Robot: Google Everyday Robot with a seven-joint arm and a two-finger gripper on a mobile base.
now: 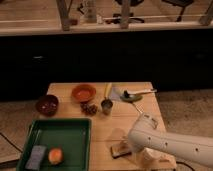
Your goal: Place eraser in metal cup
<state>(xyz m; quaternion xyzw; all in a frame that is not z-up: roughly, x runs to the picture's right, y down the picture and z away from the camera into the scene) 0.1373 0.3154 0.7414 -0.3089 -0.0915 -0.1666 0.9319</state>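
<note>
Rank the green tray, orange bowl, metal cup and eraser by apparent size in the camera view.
1. green tray
2. orange bowl
3. eraser and metal cup: they look alike, and the eraser lies nearer the camera, so I won't rank them.
The gripper is down beside the eraser, mostly hidden by the arm.

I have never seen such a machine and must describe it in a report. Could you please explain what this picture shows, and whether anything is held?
One camera looks down on a wooden table; where it is mounted is not known. The white shape at lower right is the robot's arm. Its gripper is low at the table's front edge, right beside the eraser; I cannot tell whether it holds it. The metal cup stands mid-table, apart. Also there: an orange bowl, a dark bowl, and a green tray with a sponge and an orange fruit.
</note>
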